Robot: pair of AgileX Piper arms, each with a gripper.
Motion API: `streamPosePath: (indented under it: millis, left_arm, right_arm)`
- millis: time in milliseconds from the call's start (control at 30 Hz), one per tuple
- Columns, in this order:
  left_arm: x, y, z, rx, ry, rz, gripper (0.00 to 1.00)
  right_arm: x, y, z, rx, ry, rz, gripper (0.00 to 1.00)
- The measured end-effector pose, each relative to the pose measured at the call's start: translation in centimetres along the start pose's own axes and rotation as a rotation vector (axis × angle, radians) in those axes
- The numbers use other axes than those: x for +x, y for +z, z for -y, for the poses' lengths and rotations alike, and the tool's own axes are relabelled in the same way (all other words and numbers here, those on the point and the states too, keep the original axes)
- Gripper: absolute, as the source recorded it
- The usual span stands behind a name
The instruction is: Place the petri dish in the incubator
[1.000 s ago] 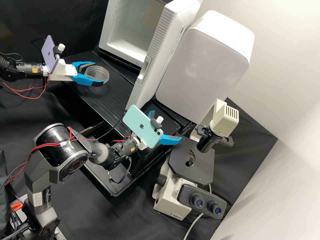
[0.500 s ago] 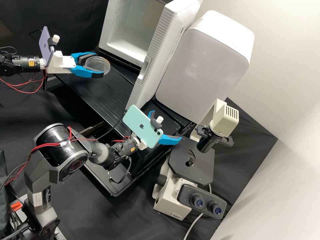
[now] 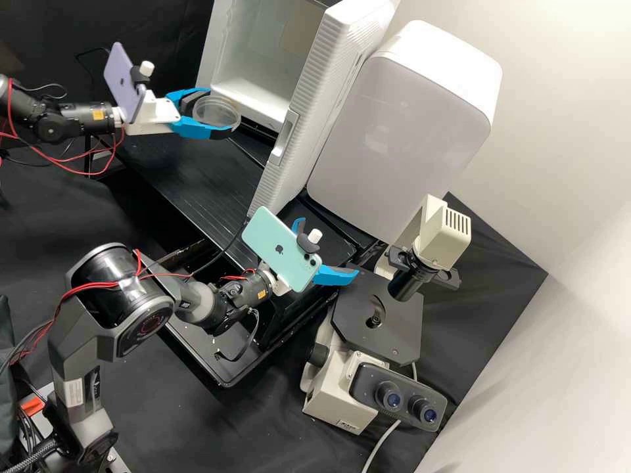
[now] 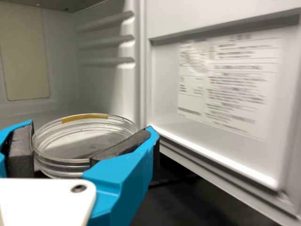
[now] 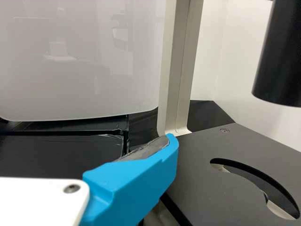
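The left gripper (image 3: 219, 113), its fingers (image 4: 127, 160) grasping the clear petri dish (image 4: 82, 136) by its sides, is holding it before the open incubator (image 3: 230, 39); keeping it level while entering seems wise.

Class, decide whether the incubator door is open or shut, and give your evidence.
Open. The incubator door stands swung aside, exposing the white chamber and its shelf rails.

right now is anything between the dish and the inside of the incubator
Nothing visible does. The left gripper holds the dish just in front of the incubator, whose chamber is open. Its door stands swung aside, off the path, and the left wrist view shows only the chamber's white floor and walls ahead.
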State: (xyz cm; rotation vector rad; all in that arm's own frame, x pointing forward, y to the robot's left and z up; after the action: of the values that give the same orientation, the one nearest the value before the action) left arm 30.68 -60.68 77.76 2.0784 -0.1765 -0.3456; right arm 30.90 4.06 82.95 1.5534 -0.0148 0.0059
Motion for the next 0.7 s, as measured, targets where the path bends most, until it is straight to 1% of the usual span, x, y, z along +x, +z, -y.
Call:
streamPosePath:
  millis: [33, 100, 167, 200, 267, 333, 433, 500, 567, 700]
  left_arm:
    - [0.7, 0.1, -0.2, -0.005, 0.002, -0.014, 0.00]
    - [2.0, 0.2, -0.4, 0.003, -0.005, -0.038, 0.00]
    - [3.3, 0.4, -0.7, -0.005, -0.010, -0.059, 0.00]
    - [4.0, 0.5, -0.8, -0.001, -0.012, -0.071, 0.00]
    - [5.0, 0.6, -0.8, 0.001, -0.026, -0.088, 0.00]
    - [5.9, 0.6, -1.1, -0.004, -0.027, -0.107, 0.00]
    - [7.6, 0.8, -1.3, -0.007, -0.033, -0.142, 0.00]
    - [8.5, 0.9, -1.5, -0.012, -0.034, -0.157, 0.00]
    - [9.3, 1.1, -1.9, -0.030, -0.035, -0.175, 0.00]
    - [10.5, 1.5, -2.1, -0.033, -0.041, -0.201, 0.00]
  right_arm:
    - [0.0, 0.0, 0.0, 0.000, 0.000, 0.000, 1.00]
    - [0.0, 0.0, 0.0, 0.000, 0.000, 0.000, 1.00]
    - [0.0, 0.0, 0.0, 0.000, 0.000, 0.000, 1.00]
    - [0.0, 0.0, 0.0, 0.000, 0.000, 0.000, 1.00]
    - [0.0, 0.0, 0.0, 0.000, 0.000, 0.000, 1.00]
    - [0.0, 0.0, 0.0, 0.000, 0.000, 0.000, 1.00]
    - [0.0, 0.0, 0.0, 0.000, 0.000, 0.000, 1.00]
    - [0.0, 0.0, 0.0, 0.000, 0.000, 0.000, 1.00]
    - [0.0, 0.0, 0.0, 0.000, 0.000, 0.000, 1.00]
    - [0.0, 0.0, 0.0, 0.000, 0.000, 0.000, 1.00]
